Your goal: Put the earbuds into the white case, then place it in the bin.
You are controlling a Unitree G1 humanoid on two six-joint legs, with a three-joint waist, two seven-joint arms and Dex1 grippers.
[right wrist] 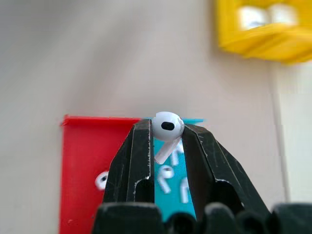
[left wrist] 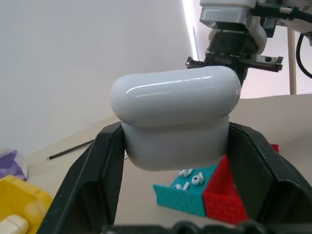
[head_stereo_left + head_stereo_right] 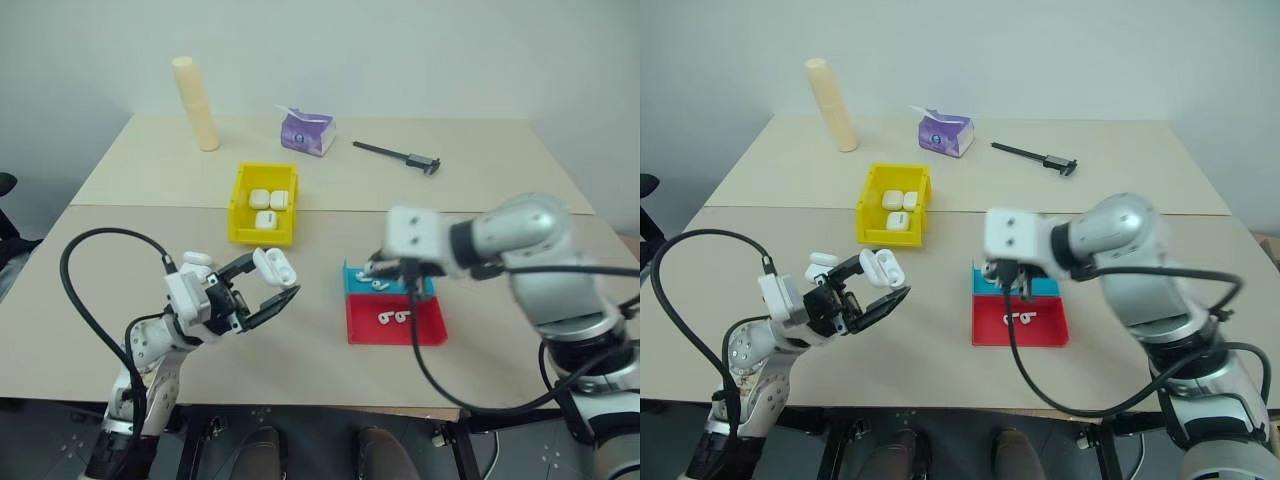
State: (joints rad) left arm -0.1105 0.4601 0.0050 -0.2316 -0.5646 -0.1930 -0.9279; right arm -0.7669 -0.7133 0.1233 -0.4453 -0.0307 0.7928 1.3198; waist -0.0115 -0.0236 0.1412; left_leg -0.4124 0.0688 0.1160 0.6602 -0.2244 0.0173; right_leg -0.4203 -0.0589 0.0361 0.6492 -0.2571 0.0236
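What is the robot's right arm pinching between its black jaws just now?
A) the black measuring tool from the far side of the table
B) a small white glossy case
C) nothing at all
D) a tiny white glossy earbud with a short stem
D: in the right wrist view, the tiny white glossy earbud sits clamped at the tips of the right gripper, above the shallow blue tray and the shallow red tray.

Both hands (image 3: 262, 290) (image 1: 165, 141) clamped, raised.
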